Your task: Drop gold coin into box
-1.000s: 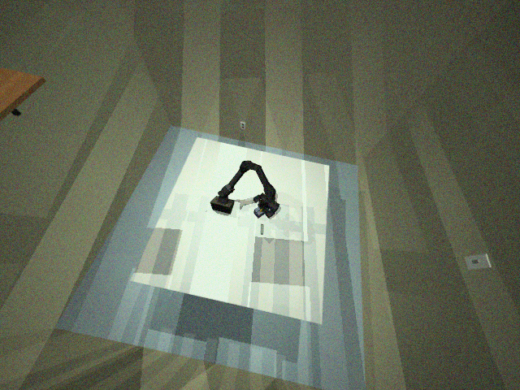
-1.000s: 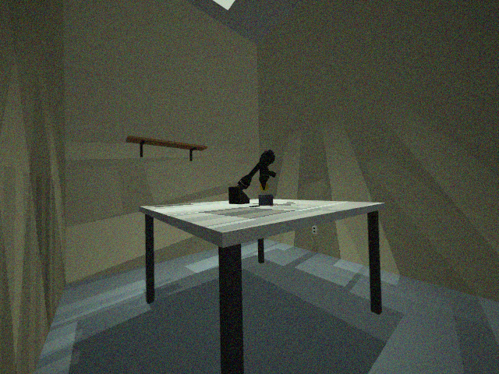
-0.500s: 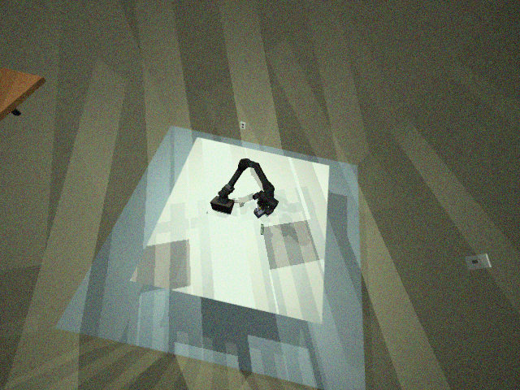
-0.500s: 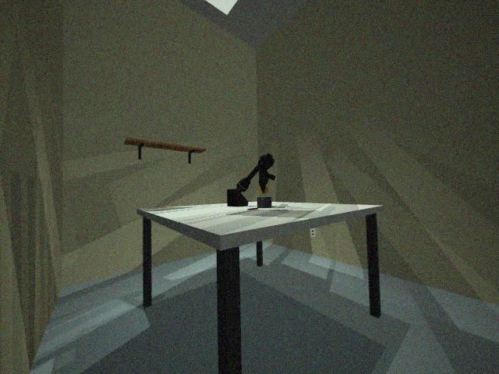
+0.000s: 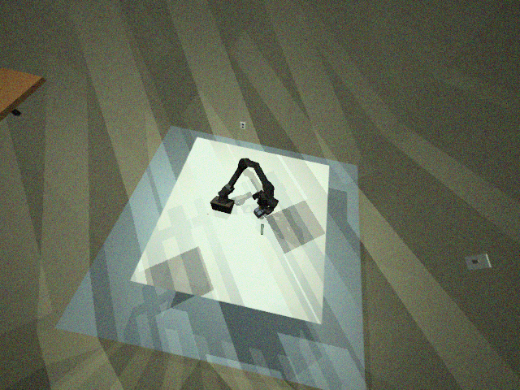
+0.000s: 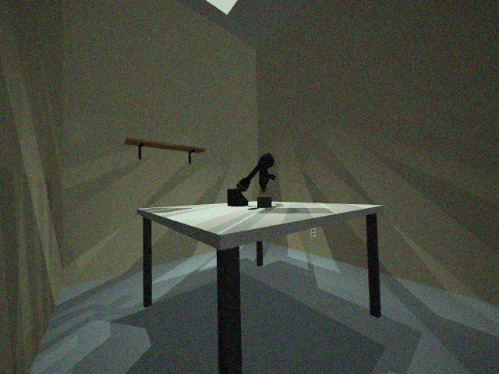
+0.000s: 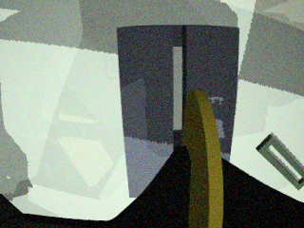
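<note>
The gold coin (image 7: 204, 138) (image 6: 266, 188) is held on edge between the fingertips of my gripper (image 7: 189, 156) (image 6: 263, 190), which is shut on it. The closed grey box (image 7: 147, 104) (image 6: 263, 202) (image 5: 258, 213) stands below the gripper. In the wrist view the long slot runs up the middle of the lid, with a pale strip showing in it. The coin's far end appears just right of the slot, roughly in line with it. The coin shows above the box in the exterior view, its lower edge hard to make out. The dark-green holder (image 7: 290, 156) (image 5: 261, 229) is empty.
The arm's black base (image 5: 221, 205) (image 6: 236, 198) stands on the white table (image 5: 248, 268) (image 6: 193, 219), beside the box. The holder lies to the right of the box in the wrist view. A wooden shelf (image 6: 164, 146) is on the wall, away from the table.
</note>
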### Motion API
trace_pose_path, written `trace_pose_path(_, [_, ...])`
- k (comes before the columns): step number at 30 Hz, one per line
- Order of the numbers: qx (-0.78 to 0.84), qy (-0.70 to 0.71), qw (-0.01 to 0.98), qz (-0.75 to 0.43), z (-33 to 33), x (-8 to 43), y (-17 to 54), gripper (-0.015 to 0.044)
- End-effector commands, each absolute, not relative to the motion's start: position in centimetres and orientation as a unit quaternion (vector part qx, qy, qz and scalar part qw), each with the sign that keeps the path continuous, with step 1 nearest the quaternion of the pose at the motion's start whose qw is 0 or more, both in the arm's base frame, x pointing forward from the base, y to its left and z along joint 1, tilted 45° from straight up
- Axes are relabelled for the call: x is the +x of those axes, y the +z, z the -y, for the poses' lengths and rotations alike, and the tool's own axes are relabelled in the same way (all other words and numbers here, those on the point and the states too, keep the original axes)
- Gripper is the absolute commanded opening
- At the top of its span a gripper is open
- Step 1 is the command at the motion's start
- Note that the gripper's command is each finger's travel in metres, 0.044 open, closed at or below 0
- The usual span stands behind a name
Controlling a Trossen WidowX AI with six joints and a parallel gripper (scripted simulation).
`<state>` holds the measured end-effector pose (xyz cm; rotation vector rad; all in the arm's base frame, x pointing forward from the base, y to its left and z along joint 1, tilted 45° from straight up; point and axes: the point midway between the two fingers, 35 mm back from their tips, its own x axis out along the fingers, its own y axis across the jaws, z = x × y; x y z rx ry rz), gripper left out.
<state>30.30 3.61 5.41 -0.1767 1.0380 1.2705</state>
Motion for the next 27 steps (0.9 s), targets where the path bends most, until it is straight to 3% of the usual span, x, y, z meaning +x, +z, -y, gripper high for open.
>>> trace_pose_path(1, [-0.076, 0.565, 0.678, -0.464, -3.91, 30.11, 5.4, 0.0])
trace_pose_path(27, [-0.077, 0.564, 0.679, -0.464, -4.32, 30.16, 5.02, 0.0])
